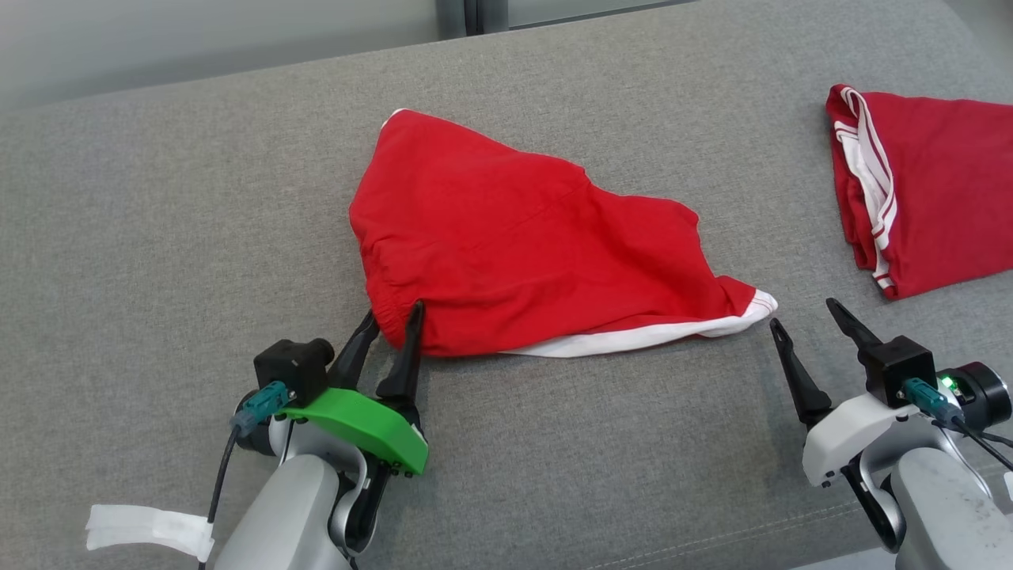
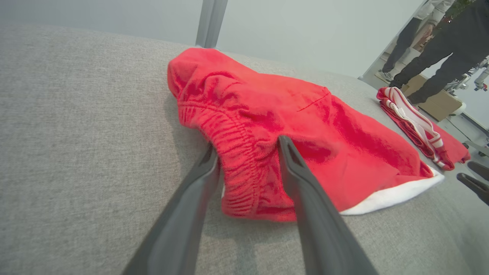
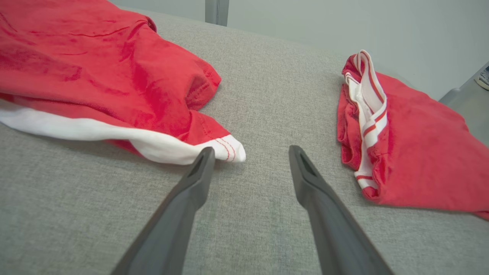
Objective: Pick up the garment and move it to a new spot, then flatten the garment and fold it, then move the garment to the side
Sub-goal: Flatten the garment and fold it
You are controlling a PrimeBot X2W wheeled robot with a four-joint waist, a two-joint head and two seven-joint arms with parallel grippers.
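You have the red garment (image 1: 522,245) lying in the middle of the grey fabric surface (image 1: 158,198), spread out loosely and creased, not flat. Its gathered elastic waistband (image 2: 240,152) faces your left side, and a white hem (image 1: 633,339) runs along the near edge to a pointed corner on your right.

Your left claw (image 1: 393,311), the one with the green cover (image 1: 356,419), sits at the near left end of the garment. Its two dark fingers (image 2: 298,179) stand apart, one on each side of the bunched waistband, both tips against the cloth. The jaws are open around the fabric; they have not pinched it shut.

Your right claw (image 1: 804,313) is wide open and empty, low over the surface. Its inner finger (image 3: 198,172) is just beside the white-hemmed corner, and from the right wrist view you cannot tell whether it touches.

A second red garment (image 1: 942,198), with white striped trim, lies folded at the far right, well apart from the first. A strip of white tape (image 1: 146,529) hangs from your left arm's cable. In the left wrist view a person's legs (image 2: 439,57) stand in the background beyond the surface.
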